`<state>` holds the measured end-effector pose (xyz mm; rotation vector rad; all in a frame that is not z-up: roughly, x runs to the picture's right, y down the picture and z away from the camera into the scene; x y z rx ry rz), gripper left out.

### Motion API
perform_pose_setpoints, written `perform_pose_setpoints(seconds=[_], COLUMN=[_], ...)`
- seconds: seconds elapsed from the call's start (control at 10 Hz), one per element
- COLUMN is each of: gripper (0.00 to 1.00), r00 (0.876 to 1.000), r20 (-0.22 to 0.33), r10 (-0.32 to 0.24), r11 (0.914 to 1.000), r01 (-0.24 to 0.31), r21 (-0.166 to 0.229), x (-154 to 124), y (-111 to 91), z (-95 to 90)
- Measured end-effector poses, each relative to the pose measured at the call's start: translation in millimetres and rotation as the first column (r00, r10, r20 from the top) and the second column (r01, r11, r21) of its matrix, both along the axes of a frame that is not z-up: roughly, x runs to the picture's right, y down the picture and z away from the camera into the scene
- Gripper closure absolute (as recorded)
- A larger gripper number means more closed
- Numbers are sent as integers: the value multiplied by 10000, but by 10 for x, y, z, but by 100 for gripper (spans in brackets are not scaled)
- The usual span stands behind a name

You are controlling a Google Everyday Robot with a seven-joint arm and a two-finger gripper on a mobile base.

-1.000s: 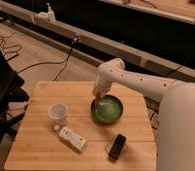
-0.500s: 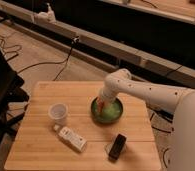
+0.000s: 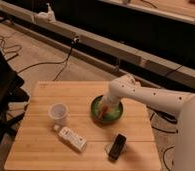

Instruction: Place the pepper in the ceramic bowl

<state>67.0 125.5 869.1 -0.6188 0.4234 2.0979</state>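
Down inside the bowl, the gripper is hard to make out, because the white arm covers most of it, and I cannot tell how it is set. A thin orange-red pepper shows at the tip of the arm, just over the light green inside of the bowl, but I cannot tell if it is being held or lying in the bowl. Part of the bowl's rim is hidden behind the arm. The robot's big white body is cut off at the right edge. The bowl sits on a pale wooden tabletop, toward the far right side. Left of the bowl, well apart, stands a small white cup. In front of the cup lies a white bottle on its side. Near the front right lies a black thing that I cannot name. Around the tabletop is a light beige-brown floor with dark cables lying on it. A dark chair stands at the left. A long low ledge runs across the back of the room.
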Motion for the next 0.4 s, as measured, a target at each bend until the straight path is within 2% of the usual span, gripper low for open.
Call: perform_pose_setpoints(seconds=[0.2,0.4], gripper=[20,20], r00=[9997,9991], r20=[-37,59], r10=[-222,-415], r11=[9997,9971], r01=[223,410], r21=[77,636], x=[-48,-174], y=[-89,-368], z=[-14,-89])
